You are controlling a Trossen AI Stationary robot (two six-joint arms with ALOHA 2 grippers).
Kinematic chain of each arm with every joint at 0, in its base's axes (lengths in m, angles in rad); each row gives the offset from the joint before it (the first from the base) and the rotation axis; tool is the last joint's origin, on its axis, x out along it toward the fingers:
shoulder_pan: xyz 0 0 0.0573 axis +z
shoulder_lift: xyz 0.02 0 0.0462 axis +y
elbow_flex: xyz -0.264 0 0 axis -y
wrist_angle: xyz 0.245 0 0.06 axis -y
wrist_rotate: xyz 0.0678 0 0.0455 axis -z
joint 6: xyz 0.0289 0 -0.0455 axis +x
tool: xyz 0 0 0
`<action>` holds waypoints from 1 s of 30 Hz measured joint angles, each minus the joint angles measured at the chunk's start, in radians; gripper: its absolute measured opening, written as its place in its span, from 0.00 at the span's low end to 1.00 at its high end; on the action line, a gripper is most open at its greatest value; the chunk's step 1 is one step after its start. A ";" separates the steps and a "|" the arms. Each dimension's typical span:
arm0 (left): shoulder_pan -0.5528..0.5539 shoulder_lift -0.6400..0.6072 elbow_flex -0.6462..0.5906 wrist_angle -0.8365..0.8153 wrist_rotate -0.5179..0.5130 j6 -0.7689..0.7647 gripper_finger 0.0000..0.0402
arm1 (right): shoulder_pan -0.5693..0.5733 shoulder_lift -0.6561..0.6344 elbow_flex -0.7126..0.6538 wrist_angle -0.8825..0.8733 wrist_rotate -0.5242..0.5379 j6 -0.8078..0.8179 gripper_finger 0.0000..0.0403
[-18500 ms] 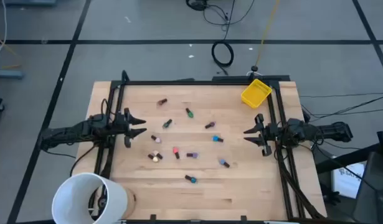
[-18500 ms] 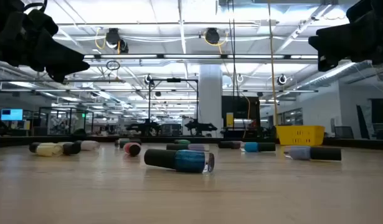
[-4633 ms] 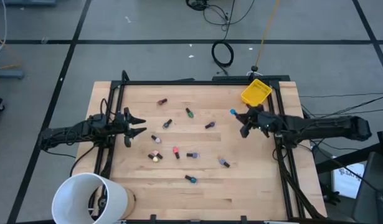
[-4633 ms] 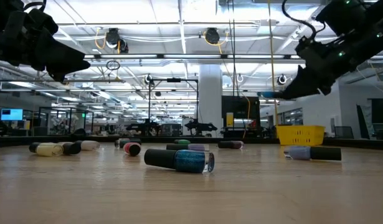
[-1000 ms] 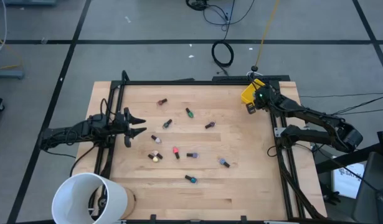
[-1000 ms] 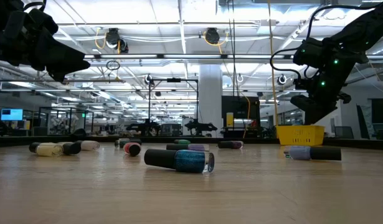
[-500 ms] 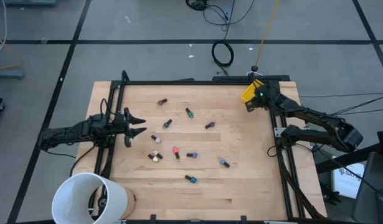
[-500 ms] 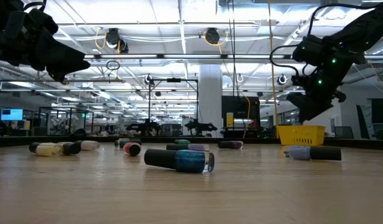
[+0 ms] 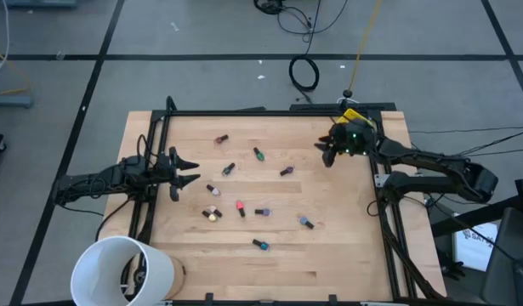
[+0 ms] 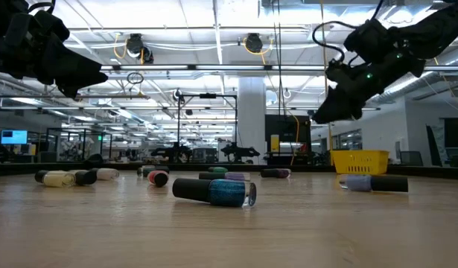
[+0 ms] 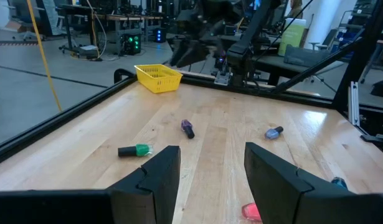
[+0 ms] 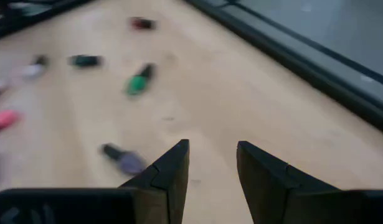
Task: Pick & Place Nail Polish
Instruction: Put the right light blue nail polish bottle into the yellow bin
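Nail polish (image 9: pixel 286 171) lies near the right gripper (image 9: pixel 326 154), whose empty fingers stand apart

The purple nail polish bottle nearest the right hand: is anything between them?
Nothing visible. The right hand hangs open above bare wood, and the purple bottle lies alone, apart from the other bottles.

In the high view the right gripper (image 9: pixel 326 153) covered most of the small yellow plastic basket (image 9: pixel 353 113), so only one corner showed. The large white plastic bucket (image 9: pixel 118 272) was cut off by the bottom edge. In the right wrist view the tiny nail polish bottles (image 12: pixel 139 81) were blurred, but their colours were easy to tell. In the low view the left gripper (image 10: pixel 80 74) was cut off by the left edge.
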 joint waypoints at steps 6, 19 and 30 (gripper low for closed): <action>0.000 0.000 0.000 0.000 0.000 0.000 0.44 | 0.163 0.000 0.000 0.005 0.000 0.002 0.32; 0.000 0.000 0.000 0.000 0.000 0.000 0.44 | 0.590 0.098 0.000 0.026 0.063 0.157 0.43; 0.000 0.000 0.000 0.002 0.000 0.000 0.44 | 0.976 0.202 0.106 -0.164 0.333 0.410 0.48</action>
